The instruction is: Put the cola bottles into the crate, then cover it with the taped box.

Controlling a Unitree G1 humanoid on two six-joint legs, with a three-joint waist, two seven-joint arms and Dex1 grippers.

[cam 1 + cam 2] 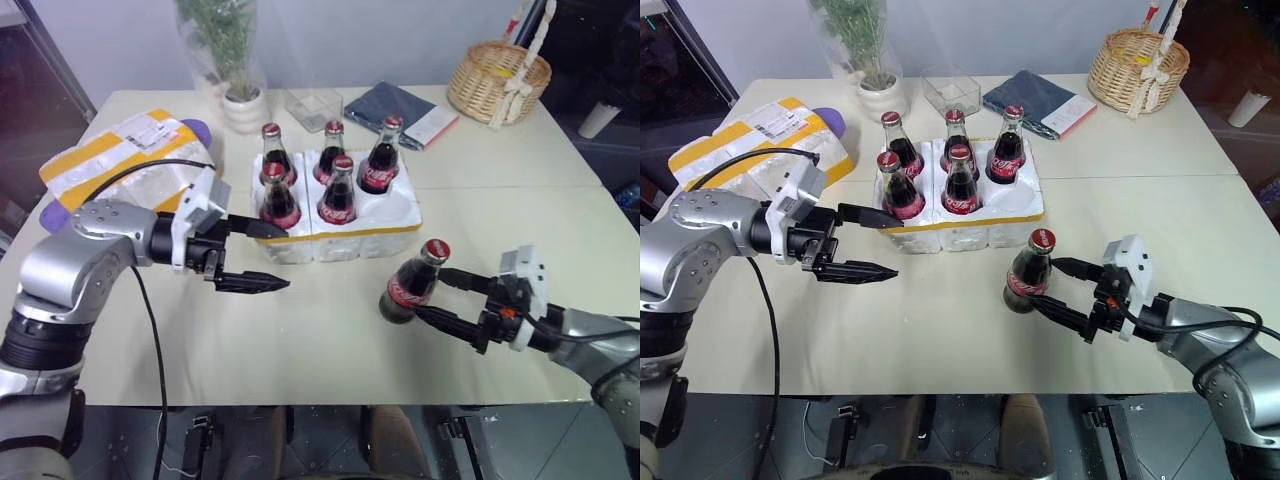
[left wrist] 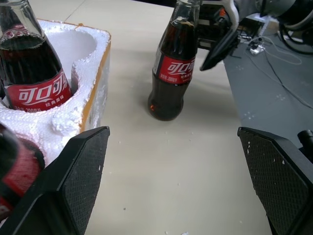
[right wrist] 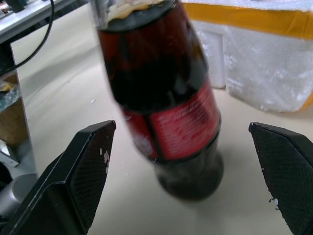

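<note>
The right gripper [image 1: 452,298], with two black fingers, has its jaws spread wide and grasps nothing. The sixth small glass cola bottle [image 1: 410,283], dark with a red cap and red label, stands on the cream table [image 1: 300,340] between the tips of its fingers; in the right wrist view it sits between the two pads, apart from both and tilted. Whether a fingertip touches the glass cannot be told.

The left gripper [image 1: 258,255] is also wide open and empty. It points across the table toward the right arm, one finger hovering above the near left corner of the low white foam crate [image 1: 345,240] with its thin yellow tape band, the other hanging over bare table in front of it.

Five cola bottles [image 1: 338,190] stand upright in the crate's round wells; the near right well is unfilled. The loose bottle stands just beside the crate's near right corner.

The white foam taped box [image 1: 125,160], wrapped in broad yellow bands with a printed label on top, lies at the table's left edge, behind the left arm and apart from the crate.

Behind the crate stand a potted green plant in a white pot [image 1: 238,95], a clear plastic container [image 1: 312,105], a folded dark blue cloth [image 1: 395,108] and a wicker basket [image 1: 497,82].
</note>
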